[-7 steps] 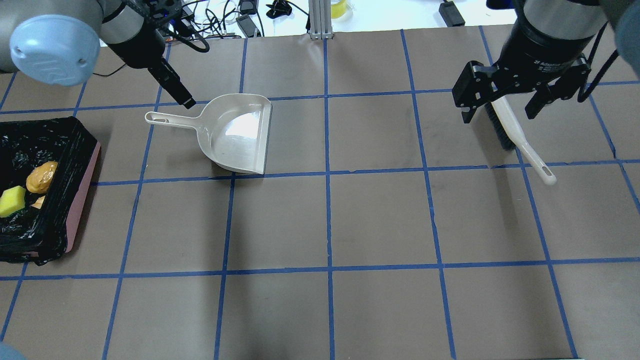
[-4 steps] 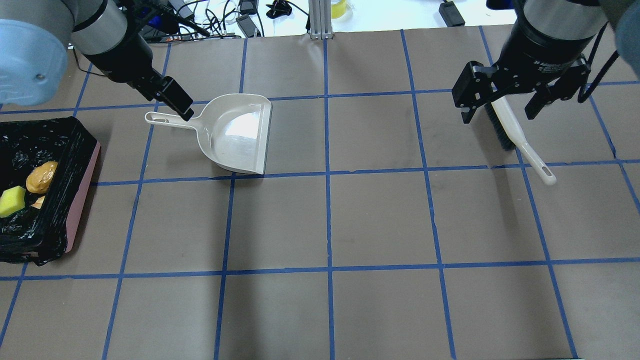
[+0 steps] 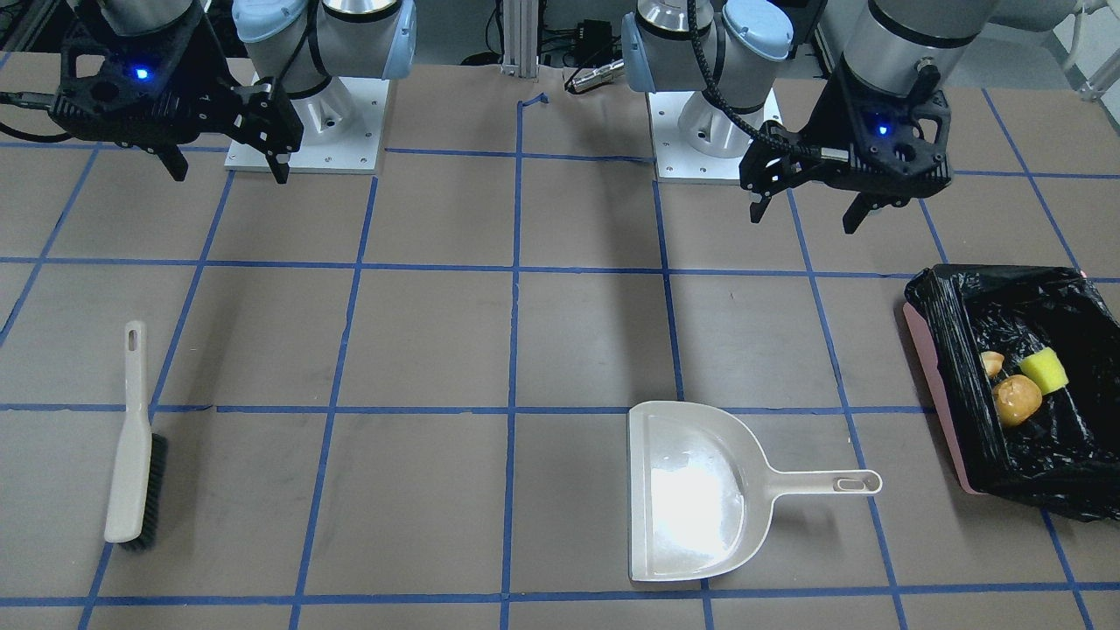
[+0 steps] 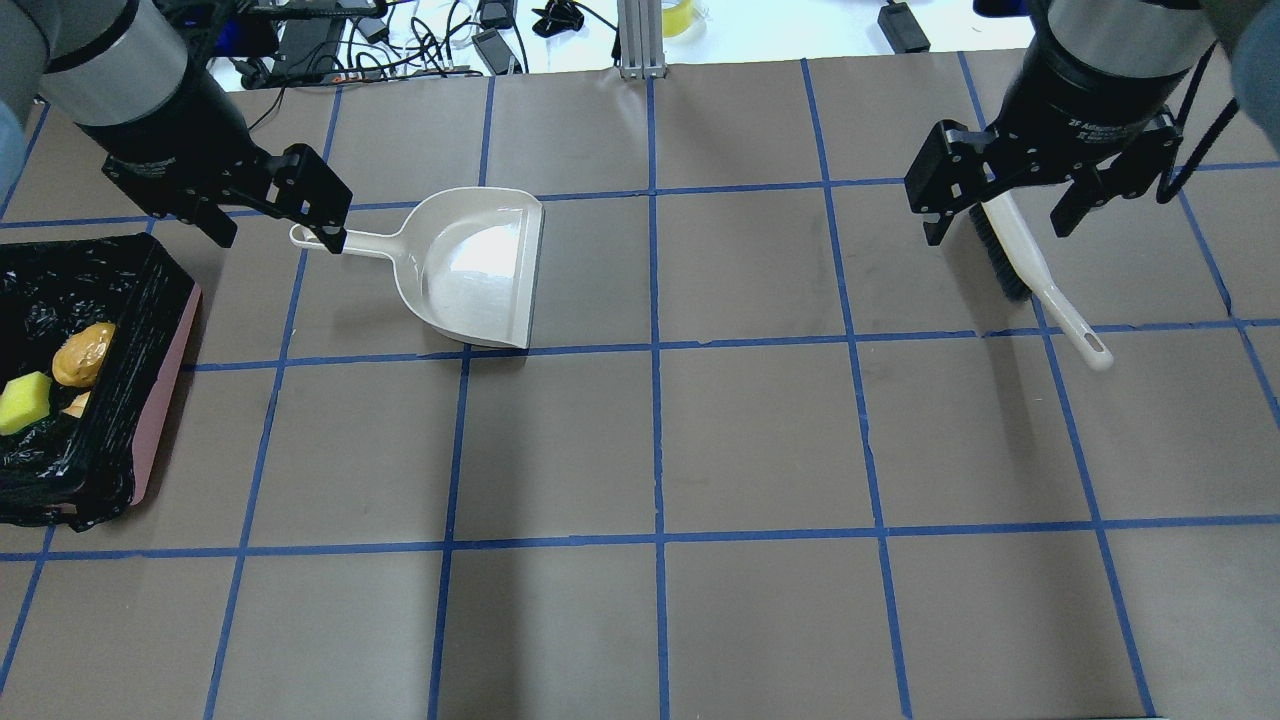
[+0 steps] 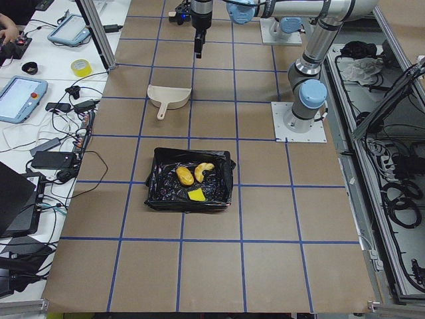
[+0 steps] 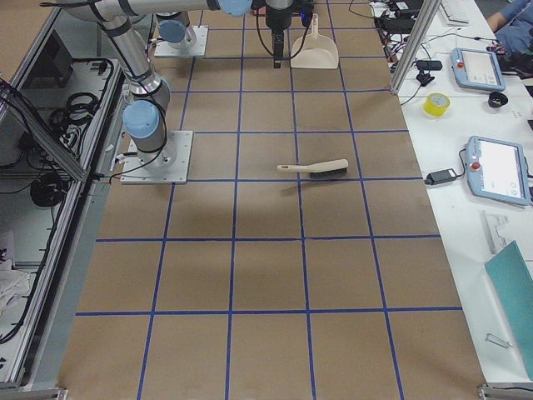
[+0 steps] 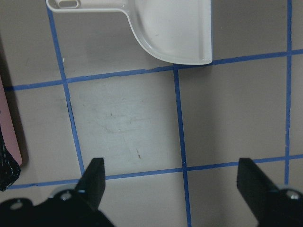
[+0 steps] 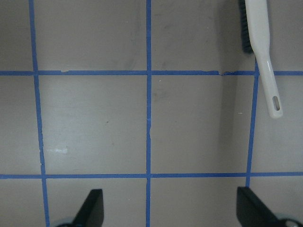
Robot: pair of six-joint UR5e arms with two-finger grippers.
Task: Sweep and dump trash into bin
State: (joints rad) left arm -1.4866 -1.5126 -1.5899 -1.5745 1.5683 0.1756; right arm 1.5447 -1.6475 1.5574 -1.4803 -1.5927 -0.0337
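Note:
The bin [image 4: 165, 370] is pink with a black bag and stands at the table's left edge. The trash lies inside it: an orange-brown lump [image 4: 82, 353], a yellow-green wedge [image 4: 24, 402] and a golden crescent [image 4: 77, 405]. They also show in the front view: the lump [image 3: 1017, 399], the wedge [image 3: 1043, 370] and the crescent [image 3: 991, 363]. My left gripper [image 4: 278, 237] is open and empty. It hangs above the table on my side of the dustpan. My right gripper [image 4: 997, 233] is open and empty, high over bare table on my side of the brush [image 4: 1040, 280].
The beige dustpan [image 4: 480, 270] lies flat and empty, its handle toward the bin. The brush [image 3: 136, 446] lies flat at the table's right side. Cables and tablets lie beyond the far table edge [image 4: 640, 62].
My left gripper has swung left from the dustpan handle's far side, turned, and now shows both fingers spread. The right gripper, dustpan, brush and trash have not moved.

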